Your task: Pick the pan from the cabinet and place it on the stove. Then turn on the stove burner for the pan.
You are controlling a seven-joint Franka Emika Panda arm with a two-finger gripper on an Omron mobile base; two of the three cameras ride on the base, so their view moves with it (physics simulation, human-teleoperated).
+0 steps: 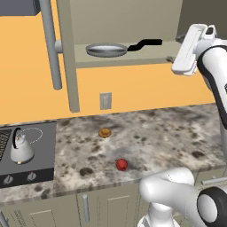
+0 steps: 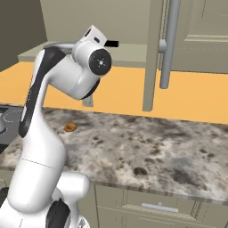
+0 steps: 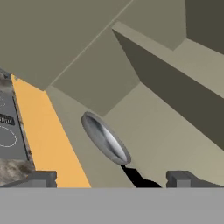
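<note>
1. Cabinet [image 1: 71,53] door already swung open (bar handle [image 1: 49,44] standing out to the left in the left base view), so access is done.
2. Frying pan [image 1: 106,49] not yet picked: resting flat on the cabinet shelf, black handle [image 1: 145,43] pointing right toward the arm.
3. Gripper [image 3: 111,178] raised to shelf height, just beside the end of the pan handle; in the hand view, the handle tip lies between the two finger tips [image 3: 41,178], apparently not touched.
4. Jaws spread wide, grasping nothing.
5. Judged stage: approach to the handle, grasp still to come (probably a short reach forward, then a close).
6. Stove [image 1: 26,150] at the far left of the bench [image 1: 150,133], with a small kettle [image 1: 20,148] sitting on one burner; knobs [image 1: 31,176] along its front untouched as far as visible.
7. Left to do: grip, lift out of the cabinet, carry across to a free burner, set down, turn the matching knob.
8. Loose items on the bench, a red round one [image 1: 121,165] and a small brown one [image 1: 104,132], lying under the likely carry path (worth keeping the pan high).
</note>
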